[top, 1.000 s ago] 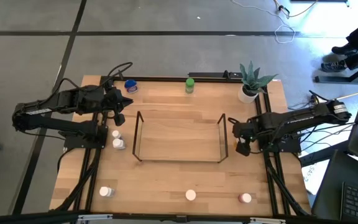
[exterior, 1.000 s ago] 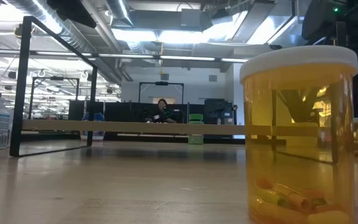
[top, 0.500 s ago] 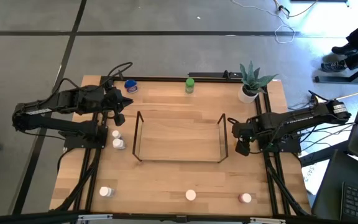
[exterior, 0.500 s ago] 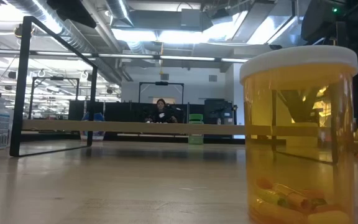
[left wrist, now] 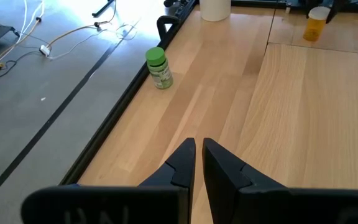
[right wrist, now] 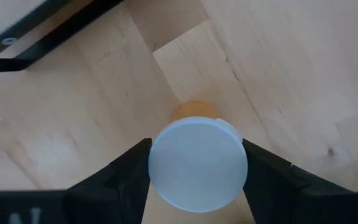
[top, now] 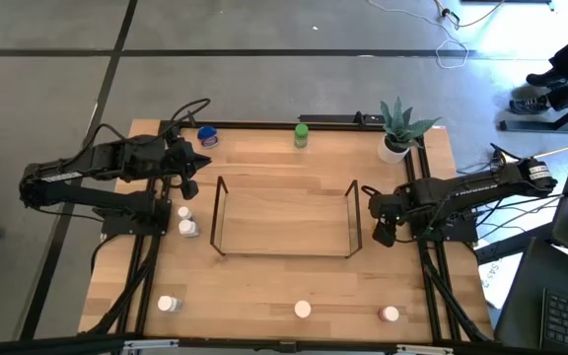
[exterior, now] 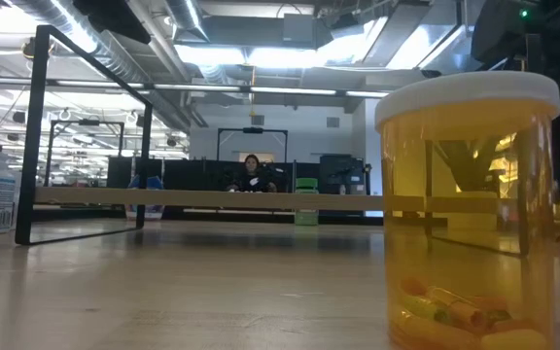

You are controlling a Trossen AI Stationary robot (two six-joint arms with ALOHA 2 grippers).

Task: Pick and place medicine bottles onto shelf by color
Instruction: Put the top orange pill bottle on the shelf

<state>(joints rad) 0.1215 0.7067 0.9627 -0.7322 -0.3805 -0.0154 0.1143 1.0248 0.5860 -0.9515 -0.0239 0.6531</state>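
**Trainee:** With the right tool set down over that white cap, which step do I read from this figure?

**Operator:** The grasp. In the right wrist view my two fingers sit against opposite sides of the white-capped orange bottle, so I judge the right tool clamped on it. The bottle stands upright on the table, just outside the right end of the shelf. I see no sign that it is off the wood yet.

**Trainee:** And the left arm?

**Operator:** It waits at the far left of the table. The left tool is clenched on nothing, fingers nearly touching, pointing along the table edge toward the green-capped bottle.

**Trainee:** Where are the other bottles?

**Operator:** In the high view: a blue-capped bottle near the left tool at the back edge, the green one at the back middle, two white-capped bottles just left of the shelf, and three more along the front edge, one of them a pink-capped bottle. The shelf holds none, so I take the sorting as barely begun.

**Trainee:** What does the next move call for?

**Operator:** A straight lift, high enough to clear the shelf's upright wire end, then a short carry inward. I would keep the bottle vertical, since the grip is high, near the cap. The potted plant stands behind the arm, well apart, and should not interfere.
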